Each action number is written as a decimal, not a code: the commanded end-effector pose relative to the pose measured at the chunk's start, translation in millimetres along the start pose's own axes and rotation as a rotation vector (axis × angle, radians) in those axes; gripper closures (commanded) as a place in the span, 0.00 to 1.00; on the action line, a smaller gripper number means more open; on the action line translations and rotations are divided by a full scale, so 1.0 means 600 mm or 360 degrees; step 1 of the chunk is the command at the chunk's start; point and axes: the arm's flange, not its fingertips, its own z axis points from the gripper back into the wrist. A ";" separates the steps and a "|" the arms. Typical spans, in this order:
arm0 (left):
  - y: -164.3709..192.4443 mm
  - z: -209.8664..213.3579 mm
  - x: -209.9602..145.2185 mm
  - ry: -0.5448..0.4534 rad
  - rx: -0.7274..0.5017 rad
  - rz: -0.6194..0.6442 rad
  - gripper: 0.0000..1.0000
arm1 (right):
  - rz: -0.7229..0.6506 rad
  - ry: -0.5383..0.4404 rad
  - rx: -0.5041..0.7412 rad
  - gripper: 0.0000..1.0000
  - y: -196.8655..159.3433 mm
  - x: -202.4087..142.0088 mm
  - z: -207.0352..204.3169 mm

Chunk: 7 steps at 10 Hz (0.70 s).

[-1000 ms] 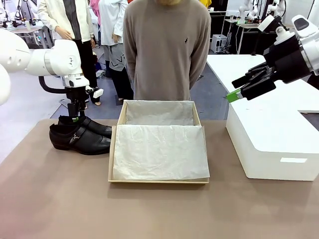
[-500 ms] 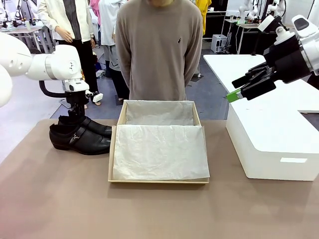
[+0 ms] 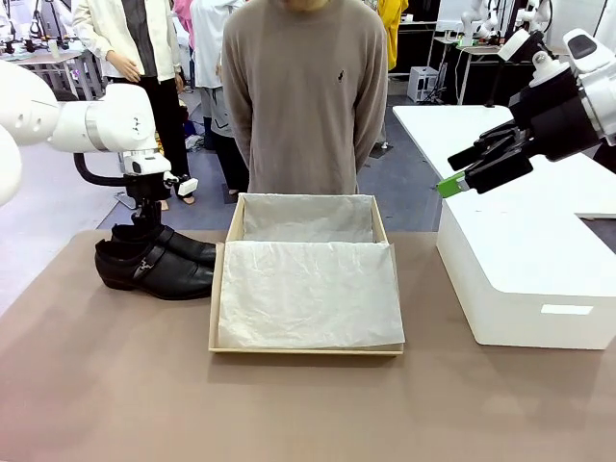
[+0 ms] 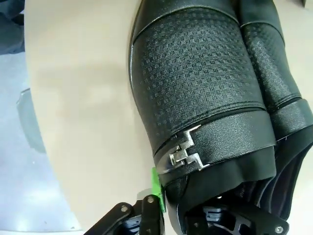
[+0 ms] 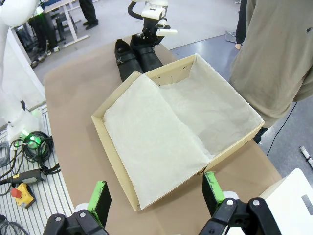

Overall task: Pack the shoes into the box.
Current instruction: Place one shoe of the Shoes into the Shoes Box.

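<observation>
Left claw [image 4: 182,205] tightened on shoes [image 4: 195,83], glossy embossed leather, metal buckle [image 4: 183,152]

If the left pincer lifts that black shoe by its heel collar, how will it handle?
The shoe looks stiff-soled, so it should keep shape. Held by the left pincer at the collar only, its toe will probably dip. Glossy leather could slip.

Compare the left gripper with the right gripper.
The left gripper is low at the shoes, pointing down; the right gripper is raised near the white block, pointing sideways. The left gripper's jaws pinch one shoe's collar; the right gripper's jaws stand wide open, holding nothing. Both are black with green pads.
</observation>
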 end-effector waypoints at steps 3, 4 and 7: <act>-0.009 -0.018 -0.010 0.0038 0.0019 0.0014 1.00 | 0.0037 -0.0037 0.0025 0.00 -0.005 0.000 -0.004; -0.009 -0.016 -0.012 0.0053 0.0027 0.0024 1.00 | 0.0037 -0.0037 0.0025 0.00 -0.005 0.000 -0.004; -0.014 0.023 -0.027 0.0092 0.0084 0.0054 1.00 | 0.0037 -0.0037 0.0025 0.00 -0.005 0.000 -0.004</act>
